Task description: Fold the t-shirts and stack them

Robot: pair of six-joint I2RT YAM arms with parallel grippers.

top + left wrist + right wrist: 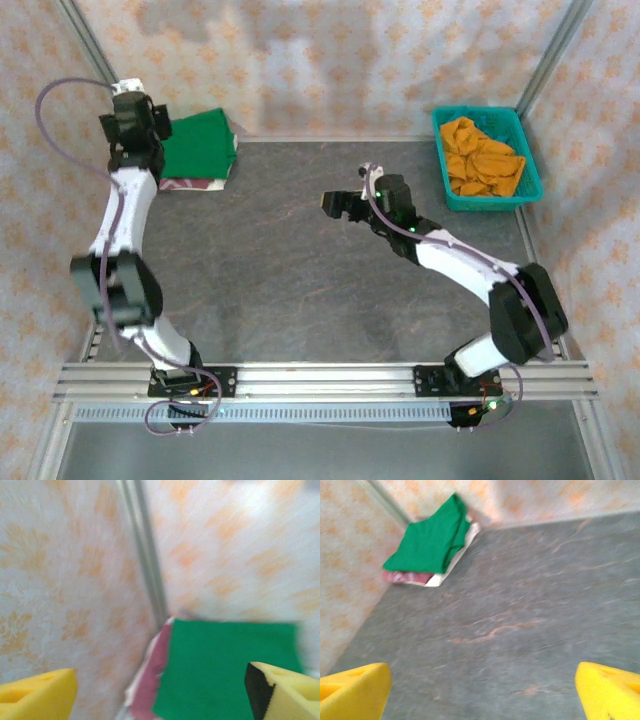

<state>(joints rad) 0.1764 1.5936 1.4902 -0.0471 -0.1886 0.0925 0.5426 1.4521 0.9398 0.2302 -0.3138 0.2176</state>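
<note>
Yellow pads (40, 692) of my left tool (159, 695) gape empty over the green t-shirt (225, 665) atop the maroon t-shirt (150, 680). My right tool (482, 690), also open, hangs farther away.

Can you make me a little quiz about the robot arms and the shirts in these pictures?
1. True or false: the green t-shirt lies on top of the maroon t-shirt.
2. What is in the teal basket? A) orange cloth B) a green shirt C) nothing
3. Fill in: the left gripper and the right gripper are both ____.
Key: 1 true; 2 A; 3 open.
</note>
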